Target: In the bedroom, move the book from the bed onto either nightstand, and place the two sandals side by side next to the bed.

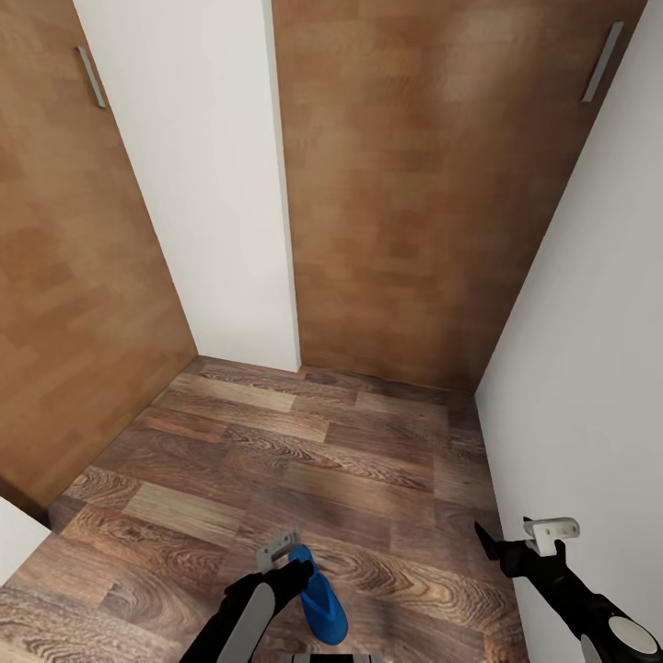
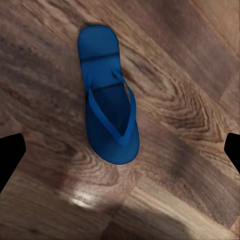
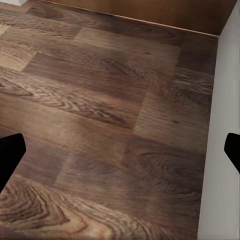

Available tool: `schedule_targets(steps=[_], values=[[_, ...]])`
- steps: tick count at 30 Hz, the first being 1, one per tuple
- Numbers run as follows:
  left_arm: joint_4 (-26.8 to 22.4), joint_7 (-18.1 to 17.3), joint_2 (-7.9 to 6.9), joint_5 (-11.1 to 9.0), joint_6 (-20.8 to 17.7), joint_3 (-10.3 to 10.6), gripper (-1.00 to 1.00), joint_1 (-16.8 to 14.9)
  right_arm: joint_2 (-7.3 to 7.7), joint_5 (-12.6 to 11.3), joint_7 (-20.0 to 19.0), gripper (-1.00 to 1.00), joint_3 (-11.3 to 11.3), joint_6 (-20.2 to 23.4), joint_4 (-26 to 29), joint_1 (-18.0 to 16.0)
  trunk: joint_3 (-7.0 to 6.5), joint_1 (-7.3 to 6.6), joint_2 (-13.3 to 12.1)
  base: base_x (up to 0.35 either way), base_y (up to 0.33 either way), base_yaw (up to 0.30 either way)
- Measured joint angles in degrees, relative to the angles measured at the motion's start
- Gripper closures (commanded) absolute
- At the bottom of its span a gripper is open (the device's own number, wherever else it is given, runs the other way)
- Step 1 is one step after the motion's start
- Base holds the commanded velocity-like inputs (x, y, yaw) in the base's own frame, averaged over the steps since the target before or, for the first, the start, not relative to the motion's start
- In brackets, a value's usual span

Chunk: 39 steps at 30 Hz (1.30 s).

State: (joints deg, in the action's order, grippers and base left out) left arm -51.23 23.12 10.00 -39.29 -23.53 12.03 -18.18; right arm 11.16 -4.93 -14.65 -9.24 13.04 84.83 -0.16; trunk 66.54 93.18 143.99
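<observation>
Left tool (image 1: 287, 552) is hanging just above the blue sandal (image 1: 322, 606) on the plank floor (image 1: 304, 442), right tool (image 1: 520, 543) idling beside the white wall (image 1: 589, 387). Left wrist view: sandal (image 2: 107, 95) lying flat, jaws spread wide, holding nothing; descending off-centre risks nudging it away. Right wrist view: jaws wide over bare floor (image 3: 110, 115), and I'm thinking that wall (image 3: 220, 150) is close enough to clip.

A home interior is suggested. A wood-plank floor (image 1: 304, 451), white walls (image 1: 212, 184) and tall wooden doors (image 1: 433, 184) with metal handles (image 1: 600, 63) are seen, as in a domestic corridor.
</observation>
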Motion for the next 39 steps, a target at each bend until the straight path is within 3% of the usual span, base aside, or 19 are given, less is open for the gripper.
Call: schedule_targets(steps=[6,13,16,17,20,24,39], values=[[0.0,-1.0,0.0,0.0,-0.1,0.1,-1.0,0.0,0.0,0.0,0.0,-1.0,0.0,0.0,0.0,0.0,0.01,0.0,0.0,0.0,0.0,0.0],[0.5,-7.6,0.0,0.0,-0.2,0.2,-1.0,0.0,0.0,0.0,0.0,-1.0,0.0,0.0,0.0,0.0,0.01,0.0,0.0,0.0,0.0,0.0],[0.6,-8.0,0.0,0.0,-0.2,1.6,-1.0,0.0,0.0,0.0,0.0,-1.0,0.0,0.0,0.0,0.0,0.01,0.0,0.0,0.0,0.0,0.0],[0.7,-8.2,0.0,-0.2,-0.2,5.0,-1.0,0.0,0.0,0.1,0.0,-1.0,0.0,0.0,0.1,0.0,0.01,0.0,0.0,0.0,0.0,0.0],[0.8,-8.2,0.0,-0.1,-0.2,5.9,-1.0,0.0,0.0,0.0,0.0,-1.0,0.0,0.0,0.0,0.0,0.01,0.0,0.0,0.0,0.0,0.0],[1.4,-8.2,0.0,-0.1,-0.2,6.2,-1.0,0.0,0.0,0.0,0.0,-1.0,0.0,0.0,0.1,0.0,0.01,0.0,0.0,0.0,0.0,0.0],[1.8,-8.3,0.0,-0.1,-0.2,6.3,-1.0,0.0,0.0,0.1,0.0,-1.0,0.0,0.0,0.1,0.0,2.89,0.33,0.2,0.0,0.0,0.0]])
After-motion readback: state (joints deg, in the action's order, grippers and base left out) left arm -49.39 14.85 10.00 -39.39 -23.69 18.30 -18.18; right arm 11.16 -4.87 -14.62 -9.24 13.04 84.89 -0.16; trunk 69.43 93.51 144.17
